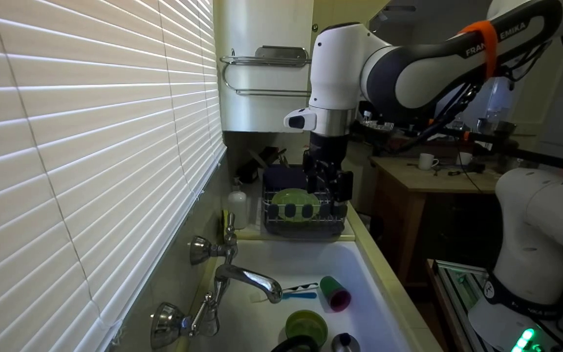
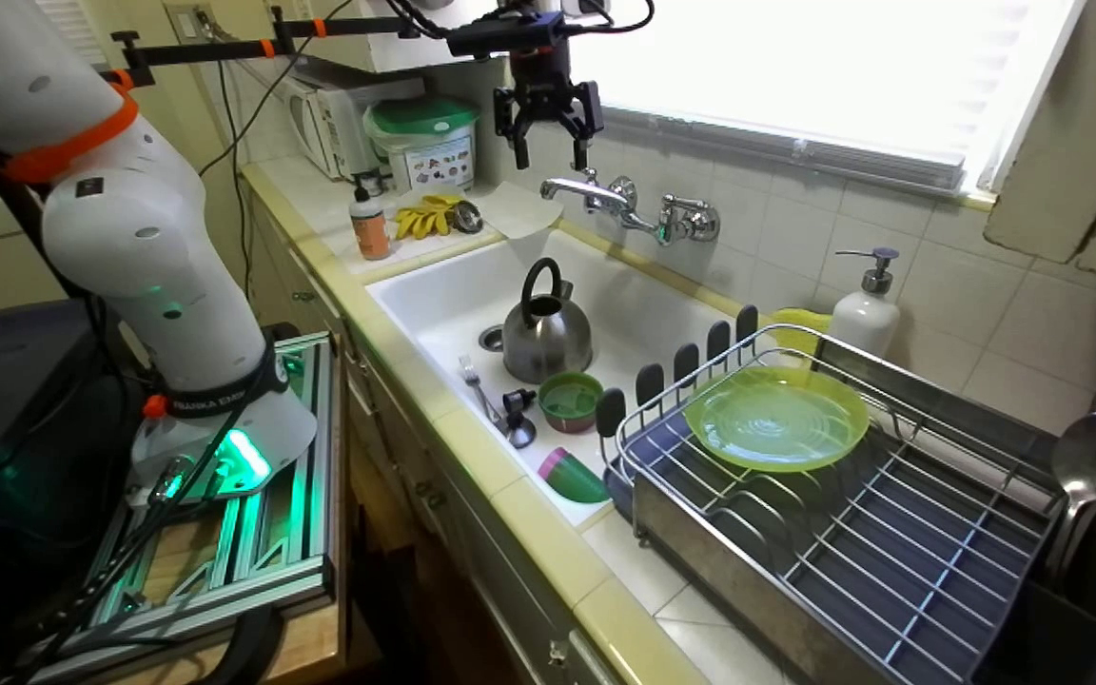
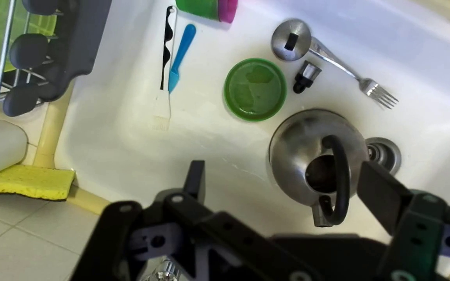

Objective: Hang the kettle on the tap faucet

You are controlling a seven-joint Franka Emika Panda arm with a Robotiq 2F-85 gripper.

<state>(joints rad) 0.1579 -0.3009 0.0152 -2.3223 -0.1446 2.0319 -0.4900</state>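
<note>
Probably the kettle [image 2: 548, 344] is stiff, slick-sided and fairly weighty, so take its black handle [image 3: 342, 175] at mid-arch; the hand [image 2: 551, 158] gapes wide, holding nothing.

A round, pale green plate [image 2: 776, 419] rests in a silver wire dish rack [image 2: 729, 576] beside a white sink [image 2: 672, 309].
In the sink, a green-and-pink tumbler [image 1: 334, 293] lies on its side near a round green bowl [image 3: 255, 89].

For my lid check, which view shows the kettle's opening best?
Wrist view: it looks down into the kettle's opening past the loop handle. An exterior view shows the opening smaller, aslant; in an exterior view only the handle shows.
</note>
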